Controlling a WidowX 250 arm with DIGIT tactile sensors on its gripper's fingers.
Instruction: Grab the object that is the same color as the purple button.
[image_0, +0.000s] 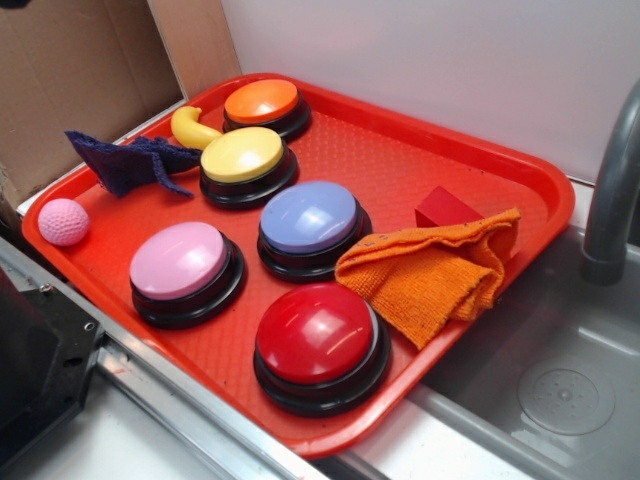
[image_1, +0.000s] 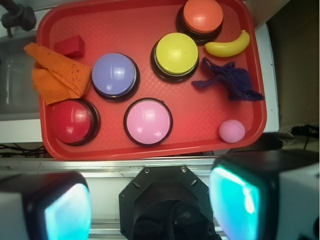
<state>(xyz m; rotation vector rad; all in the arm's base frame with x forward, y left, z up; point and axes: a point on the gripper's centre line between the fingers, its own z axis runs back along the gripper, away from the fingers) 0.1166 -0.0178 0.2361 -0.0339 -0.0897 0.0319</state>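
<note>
Dark purple-navy knitted cloth (image_1: 231, 82) is the target, since its hue is the nearest match to the lavender-blue domed push button on a black base (image_1: 115, 75). It lies crumpled on the red plastic tray (image_1: 150, 22), well ahead of the fingers (image_1: 152, 200) and off to their right in the wrist view, just beside the yellow plastic banana (image_1: 229, 46) and the yellow domed button (image_1: 175, 55), with the small pink dimpled ball (image_1: 232, 131) nearer the fingers on the same side.

The fingers are spread wide, holding nothing, and sit back over the metal counter edge (image_1: 150, 164), short of the tray.

To do the reach well, I would carry the fingers forward and to the right until the cloth's bunched middle sits between them, then drop straight down. The knit is soft and limp with pointed corners trailing outward, so a pinch on the thickest fold should hold better than one on a thin corner. The tray floor is finely textured and hard, so the tips can go right down to it. The hard, glossy domes and the smooth banana stand close; approaching from the ball's side should avoid nudging them.

The larger orange knitted cloth (image_1: 56, 75), far left ahead of the fingers, is a different colour and should be left alone.
</note>
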